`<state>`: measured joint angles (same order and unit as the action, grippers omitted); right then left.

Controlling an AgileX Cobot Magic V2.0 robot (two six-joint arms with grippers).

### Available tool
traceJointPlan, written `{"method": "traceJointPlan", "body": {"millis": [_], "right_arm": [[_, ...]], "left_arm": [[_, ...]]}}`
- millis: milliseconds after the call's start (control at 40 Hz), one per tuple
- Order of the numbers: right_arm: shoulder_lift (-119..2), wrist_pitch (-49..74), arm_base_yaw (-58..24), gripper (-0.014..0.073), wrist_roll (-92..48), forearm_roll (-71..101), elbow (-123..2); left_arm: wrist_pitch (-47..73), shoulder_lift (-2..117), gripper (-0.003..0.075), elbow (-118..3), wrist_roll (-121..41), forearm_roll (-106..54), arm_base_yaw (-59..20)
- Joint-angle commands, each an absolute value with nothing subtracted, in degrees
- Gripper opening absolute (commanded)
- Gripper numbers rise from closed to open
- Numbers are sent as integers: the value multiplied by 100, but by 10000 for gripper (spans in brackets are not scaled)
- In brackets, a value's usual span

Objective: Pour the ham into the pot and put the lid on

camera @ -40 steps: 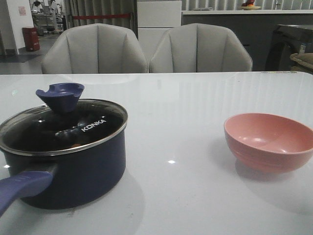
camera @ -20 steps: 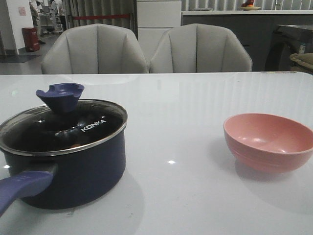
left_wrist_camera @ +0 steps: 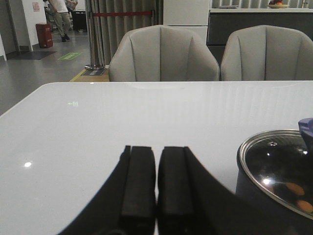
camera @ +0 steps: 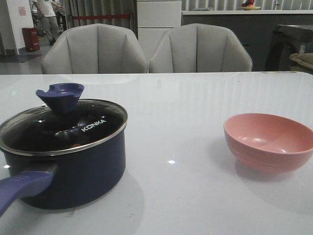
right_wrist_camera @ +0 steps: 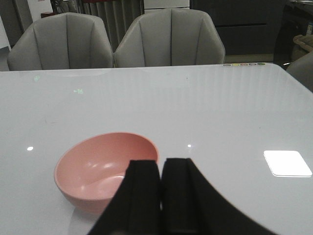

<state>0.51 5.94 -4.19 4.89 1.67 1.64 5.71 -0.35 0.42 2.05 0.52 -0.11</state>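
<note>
The dark navy pot (camera: 73,171) stands at the front left of the table with its purple-blue handle (camera: 19,188) pointing toward me. The glass lid (camera: 63,129) with the blue-purple knob (camera: 61,95) sits on it. Orange-pink ham chunks (left_wrist_camera: 296,189) show through the glass in the left wrist view, where the pot (left_wrist_camera: 244,181) is also seen. The pink bowl (camera: 269,142) stands empty at the right; it also shows in the right wrist view (right_wrist_camera: 98,171). My left gripper (left_wrist_camera: 156,152) is shut and empty beside the pot. My right gripper (right_wrist_camera: 161,164) is shut and empty, near the bowl.
Two grey chairs (camera: 95,49) (camera: 200,46) stand behind the white table (camera: 186,98). A person (camera: 48,17) walks in the far background at the left. Neither arm shows in the front view.
Pot, lid, bowl hold still. Only the person in the far background has moved into view.
</note>
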Motion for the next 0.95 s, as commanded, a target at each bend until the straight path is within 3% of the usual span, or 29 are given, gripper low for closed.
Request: {"method": "traceJointPlan", "body": {"millis": [0, 925], "right_arm": [[162, -190, -402, 145, 473, 89, 208], [162, -348, -396, 145, 473, 89, 208]], "left_arm": [[125, -152, 114, 212, 229, 0, 2], [125, -152, 114, 212, 229, 31, 2]]}}
